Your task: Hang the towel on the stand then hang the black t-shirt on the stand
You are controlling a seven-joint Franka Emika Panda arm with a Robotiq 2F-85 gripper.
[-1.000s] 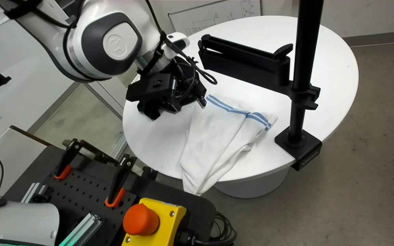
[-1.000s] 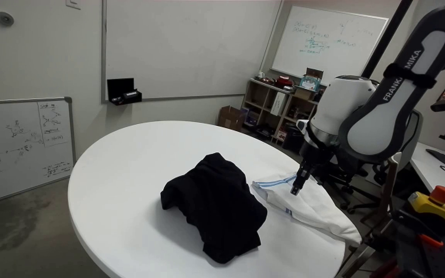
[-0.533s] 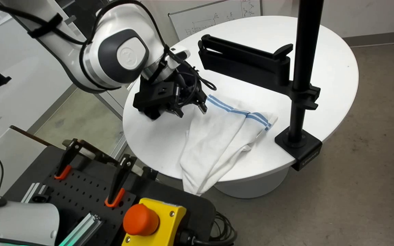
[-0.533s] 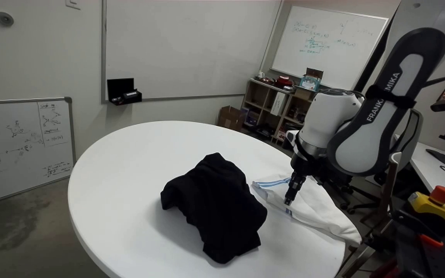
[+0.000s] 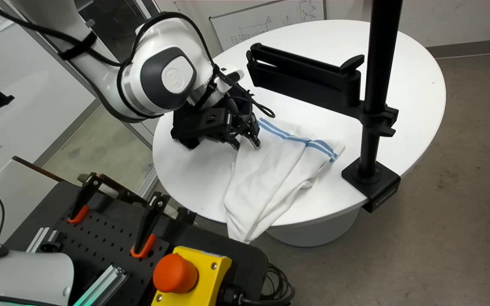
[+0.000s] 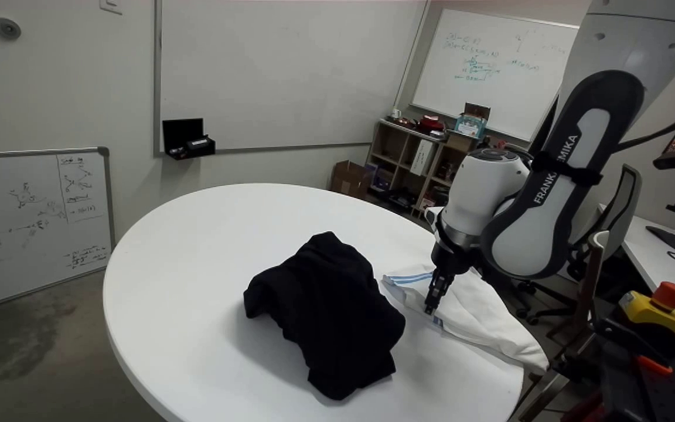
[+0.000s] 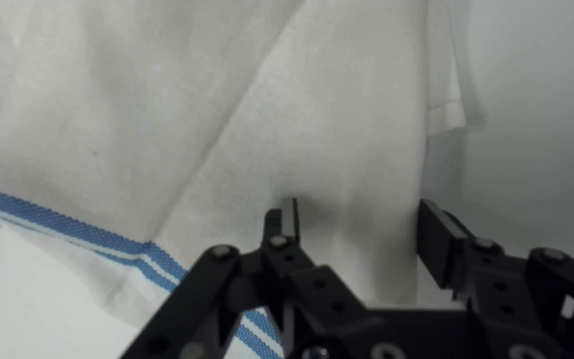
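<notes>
The towel, white with blue stripes, lies on the round table, one end hanging over the edge; it also shows in an exterior view and fills much of the wrist view. My gripper is open, low over the towel's side edge. In the wrist view the fingers are apart, one over the towel and one at its edge; contact is unclear. The black t-shirt lies crumpled beside the towel. The black stand is clamped to the table rim, its horizontal arm above the table.
The round white table carries the cloths; its rim also shows in an exterior view. A black bench with orange-handled clamps and a yellow emergency-stop box stands near the table. A chair and shelf are beyond the table.
My gripper has moved down over the towel, toward its side edge and nearer the black t-shirt. The towel, the t-shirt and the stand have not moved.
</notes>
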